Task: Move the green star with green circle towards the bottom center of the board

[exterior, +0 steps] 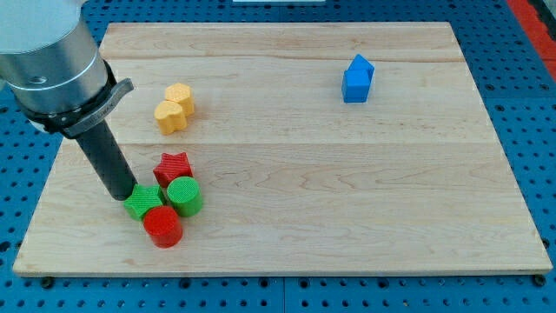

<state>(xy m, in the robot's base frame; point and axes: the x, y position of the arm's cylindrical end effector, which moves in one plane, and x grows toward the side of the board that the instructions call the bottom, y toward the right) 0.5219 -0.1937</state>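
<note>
The green star (141, 203) lies at the view's lower left of the wooden board (347, 174). The green circle (185, 196) touches it on its right. A red circle (162, 226) sits just below and between them, and a red star (172, 167) sits just above the green circle. My tip (122, 196) rests on the board against the green star's upper left side. The rod rises up and left to the arm's grey body.
Two yellow blocks (175, 107) lie touching each other at the view's upper left. A blue block (357, 79) stands at the upper right. The board sits on a blue perforated table (26, 174).
</note>
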